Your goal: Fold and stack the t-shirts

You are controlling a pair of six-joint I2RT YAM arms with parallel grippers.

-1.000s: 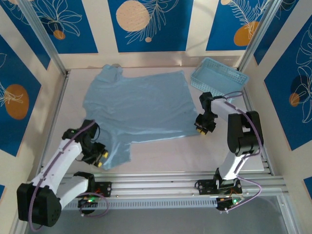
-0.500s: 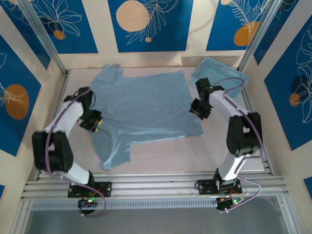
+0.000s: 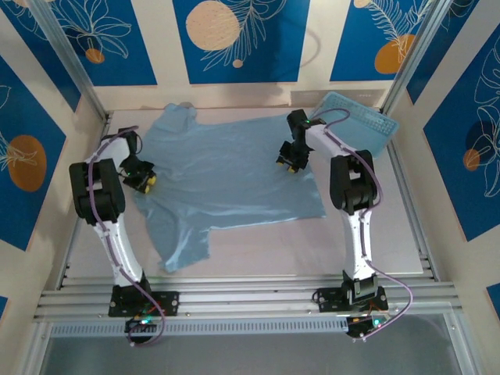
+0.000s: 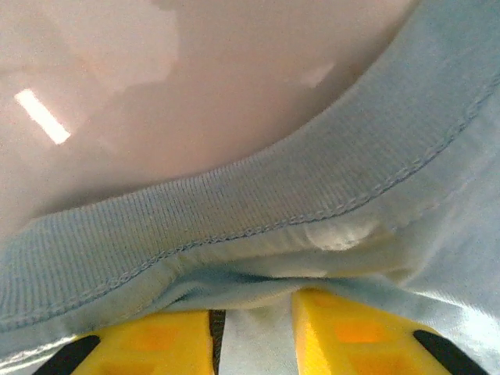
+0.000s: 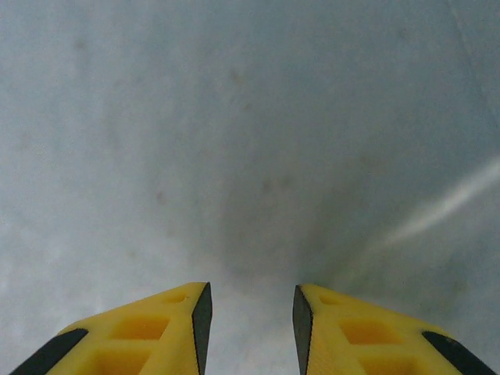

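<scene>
lying spread on the table (image 3: 375, 234), the light blue t-shirt (image 3: 226, 180) sits just left of the basket (image 3: 367, 125) in the top view. its near corner almost reaches the basket's wall. the cloth is mostly flat, with soft creases and one flap trailing away from the basket toward the arm bases. a ribbed, stitched edge (image 4: 234, 211) bears a small whitish patch (image 4: 340, 234). the right gripper (image 3: 287, 162) rests on the shirt's basket-side part, its yellow fingers slightly apart with nothing between them. the left gripper (image 3: 141, 178) is at the shirt edge farthest from the basket, cloth bunched over its fingertips; whether it pinches cannot be told. the tabletop is pale and glossy. blue and cream leaf-print panels (image 3: 234, 39) stand behind the basket.
</scene>
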